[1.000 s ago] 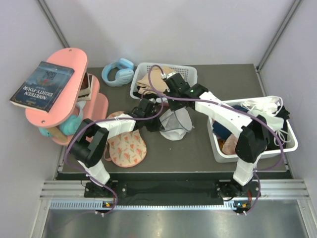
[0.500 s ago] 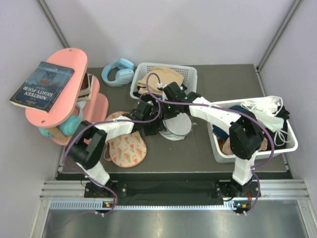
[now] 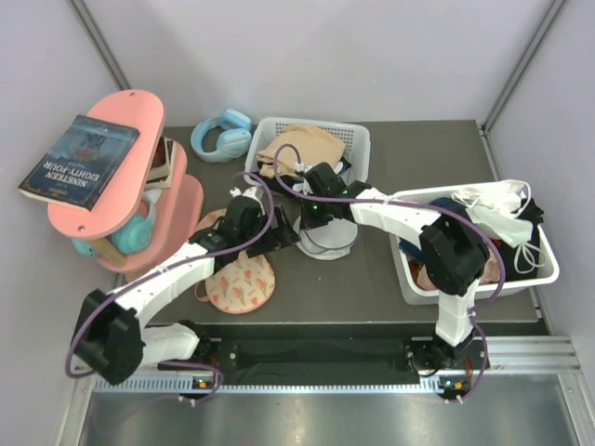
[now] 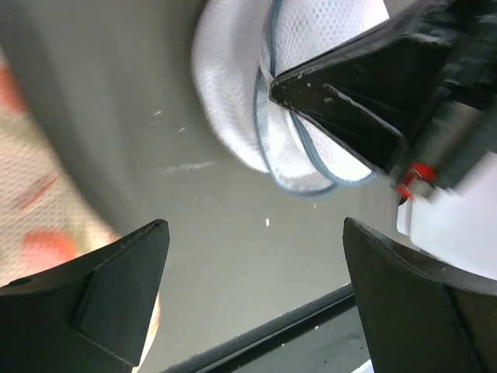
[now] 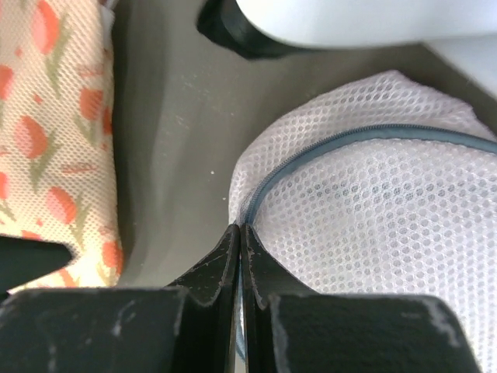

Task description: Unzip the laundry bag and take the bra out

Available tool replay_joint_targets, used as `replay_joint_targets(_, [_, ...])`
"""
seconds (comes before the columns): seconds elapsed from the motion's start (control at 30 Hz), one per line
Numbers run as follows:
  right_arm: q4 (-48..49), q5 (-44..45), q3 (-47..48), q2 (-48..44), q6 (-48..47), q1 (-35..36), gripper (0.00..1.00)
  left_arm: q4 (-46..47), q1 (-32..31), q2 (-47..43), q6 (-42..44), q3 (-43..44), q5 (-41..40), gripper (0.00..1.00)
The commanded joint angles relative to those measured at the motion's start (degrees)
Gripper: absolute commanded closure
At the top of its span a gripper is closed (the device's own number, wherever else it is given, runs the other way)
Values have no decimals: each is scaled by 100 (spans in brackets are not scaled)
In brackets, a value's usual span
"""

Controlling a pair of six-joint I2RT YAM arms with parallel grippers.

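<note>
Laundry bag [image 3: 330,243] lies slack near the middle of the worktop [image 3: 372,288], where a second ago we held it lifted. Our right claw [image 5: 239,229] pinches its zip rim, jaws pressed together on the mesh edge. Our left claw [image 4: 255,233] has just sprung wide and holds nothing, just beside the bag. We see a tulip-patterned pouch, not the bra, outside the bag, toward the worktop's left front edge, so we can't judge the removal done.
</note>
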Motion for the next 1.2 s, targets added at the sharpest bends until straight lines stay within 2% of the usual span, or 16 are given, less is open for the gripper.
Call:
replay_joint_targets(0.0, [478,-99,-194,45,55,42,100,-678,-14,-829,-97,-183,-623,2])
replay_joint_targets(0.23, [987,-345,-932,98,186,50,100,-917,30,-1394,-335,-140,-1204,1])
replay_joint_targets(0.43, [875,-565,-828,142,213,59,98,-1084,30,-1227,-440,141,-1300,1])
replay_joint_targets(0.5, [760,-556,-732,-41,134,50,87,-1198,39,-1253,-440,203,-1450,1])
replay_joint_targets(0.53, [716,-556,-713,-130,90,50,72,-1233,30,-1262,-440,247,-1494,1])
replay_joint_targets(0.6, [672,-565,-661,-375,29,50,57,-1234,30,-1332,-440,282,-1582,1])
replay_joint_targets(0.63, [628,-556,-652,-455,-41,50,45,-1242,30,-1358,-440,317,-1608,1])
replay_joint_targets(0.7, [601,-609,-591,-691,-103,50,34,-1260,39,-1402,-432,361,-1661,1])
replay_joint_targets(0.77, [418,-591,-503,-815,-182,42,18,-1304,39,-1420,-414,431,-1705,1])
replay_joint_targets(0.8, [278,-557,-328,-912,-200,24,4,-1391,47,-1411,-423,458,-1818,1])
replay_joint_targets(0.83, [15,-548,-240,-965,-261,7,0,-1444,47,-1411,-432,528,-1872,1])
replay_joint_targets(1.0, [-295,-302,-72,-1526,-367,-90,0,-1471,39,-1420,-379,599,-2013,1])
replay_joint_targets(1.17, [-313,-205,-256,-1984,-341,-538,0,-1541,65,-1376,-432,730,-2197,1])
